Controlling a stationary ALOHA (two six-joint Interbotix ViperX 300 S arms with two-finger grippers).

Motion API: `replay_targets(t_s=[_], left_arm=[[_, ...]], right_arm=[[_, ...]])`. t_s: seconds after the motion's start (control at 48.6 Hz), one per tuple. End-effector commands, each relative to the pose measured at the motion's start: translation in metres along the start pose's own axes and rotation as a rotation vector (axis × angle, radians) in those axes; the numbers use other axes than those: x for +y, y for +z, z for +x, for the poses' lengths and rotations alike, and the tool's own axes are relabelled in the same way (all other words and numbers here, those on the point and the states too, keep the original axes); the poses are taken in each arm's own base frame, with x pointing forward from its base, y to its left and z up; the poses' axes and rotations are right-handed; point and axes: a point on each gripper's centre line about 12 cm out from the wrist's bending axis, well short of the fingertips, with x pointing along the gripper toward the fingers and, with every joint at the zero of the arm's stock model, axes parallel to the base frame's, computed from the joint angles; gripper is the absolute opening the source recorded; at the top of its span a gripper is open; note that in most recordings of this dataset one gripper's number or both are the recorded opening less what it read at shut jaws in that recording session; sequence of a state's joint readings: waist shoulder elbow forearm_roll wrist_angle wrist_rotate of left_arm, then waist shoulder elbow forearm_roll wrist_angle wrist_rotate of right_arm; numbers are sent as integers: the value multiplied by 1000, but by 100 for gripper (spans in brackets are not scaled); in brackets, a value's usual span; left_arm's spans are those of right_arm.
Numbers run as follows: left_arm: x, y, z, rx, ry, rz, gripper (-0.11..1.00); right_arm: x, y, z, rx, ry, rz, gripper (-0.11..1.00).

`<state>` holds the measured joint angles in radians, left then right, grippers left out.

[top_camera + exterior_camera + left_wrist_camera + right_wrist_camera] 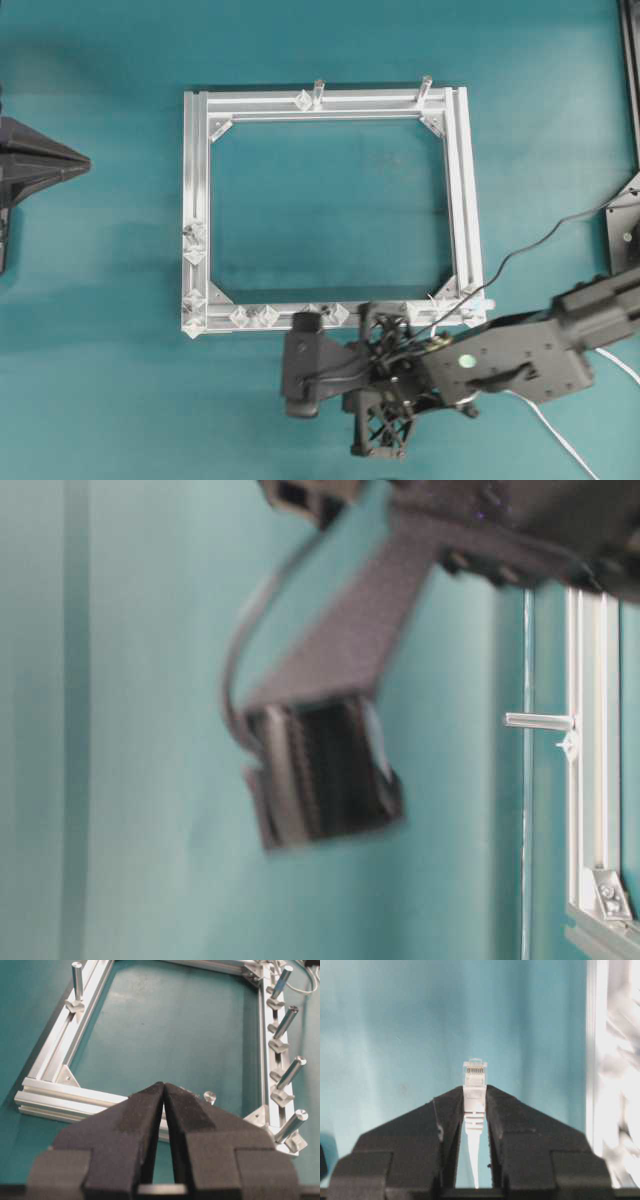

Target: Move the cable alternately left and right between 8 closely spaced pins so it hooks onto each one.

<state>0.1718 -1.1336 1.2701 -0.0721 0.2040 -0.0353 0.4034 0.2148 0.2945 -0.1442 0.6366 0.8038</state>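
The cable [474, 1105] sits pinched at its plug between the closed-in fingers of the right gripper [474, 1091] (clear tip poking out), just below the frame [197, 180]. Left of the frame, the left gripper [163, 1086] is closed, empty.

I saw a plain teal surface [100, 350] under a silver frame [456, 200] set with shiny metal pins [268, 316]. My right tool [475, 1091] was matte black, and the cable [474, 1125] between its pads was white, its plug [475, 1073] clear-tipped with gold contacts. My left tool [163, 1085] was the same black.
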Motion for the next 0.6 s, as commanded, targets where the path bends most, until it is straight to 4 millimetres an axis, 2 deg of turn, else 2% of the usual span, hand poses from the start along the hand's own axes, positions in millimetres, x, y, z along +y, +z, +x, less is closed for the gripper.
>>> replay_targets(t_s=[0.0,0.267,0.576], left_arm=[[-1,2,-2,-16,-4,3,12],[0,-6,-18,-90,-14,9,12],[0,-12,-23,-76,-15,17,12]], right_arm=[[3,2,-26,-43,2,15,15],[-2,-18,-46,-45,-83,178,16],[-13,-40,-57,-65,-113,511,16]])
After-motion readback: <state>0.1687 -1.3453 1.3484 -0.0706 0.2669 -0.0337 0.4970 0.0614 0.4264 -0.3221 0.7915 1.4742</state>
